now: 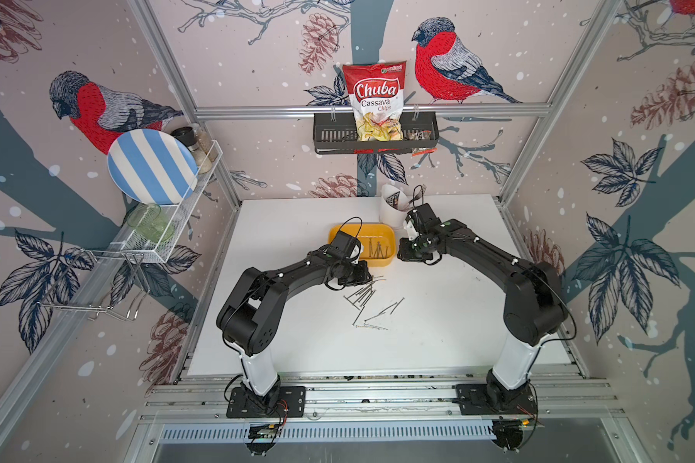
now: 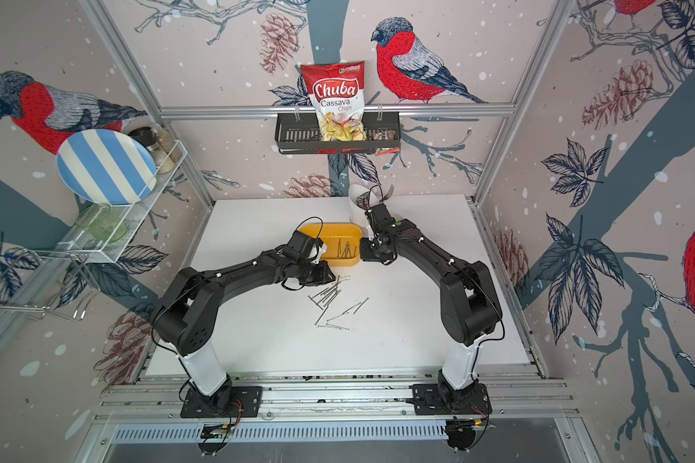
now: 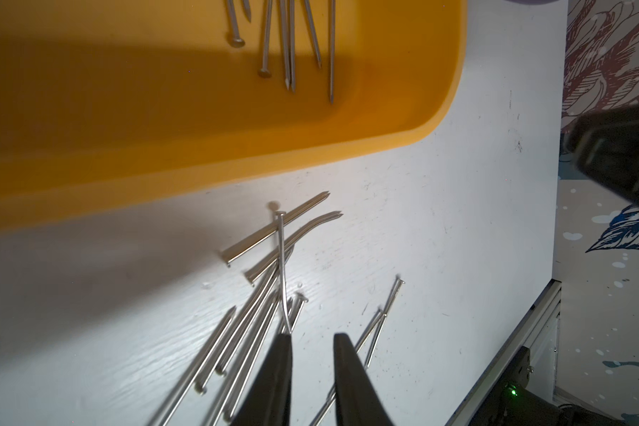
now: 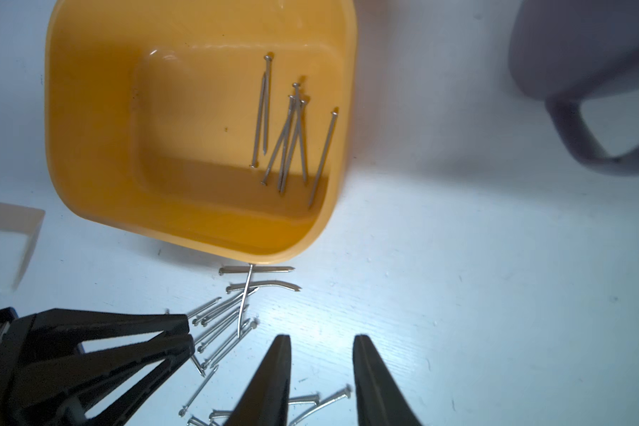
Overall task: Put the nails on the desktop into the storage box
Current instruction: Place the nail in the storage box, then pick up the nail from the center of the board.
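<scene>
A flat, matte white rectangular desktop [image 1: 438, 320] carries everything. Two black robot arms reach over it toward the landmark, a shallow yellow-orange plastic storage box [image 1: 380, 231] with rounded corners and no lid.

The left arm [image 1: 289, 276] ends just in front of the box, on the side facing the arm bases. The right arm [image 1: 490, 256] ends beside the box's right end.

The left gripper [image 3: 312, 335] hangs over loose nails in front of the box, its jaws a narrow gap apart with nothing between them. The right gripper [image 4: 320, 337] stands wider apart, also empty, near that same front side.

Several thin grey metal nails [image 4: 288, 140] lie inside the box, in its right half. A larger scatter of nails [image 1: 364, 296] lies on the desktop in front of the box. The closest is just beside the box wall, and one bent nail lies across the pile.
</scene>
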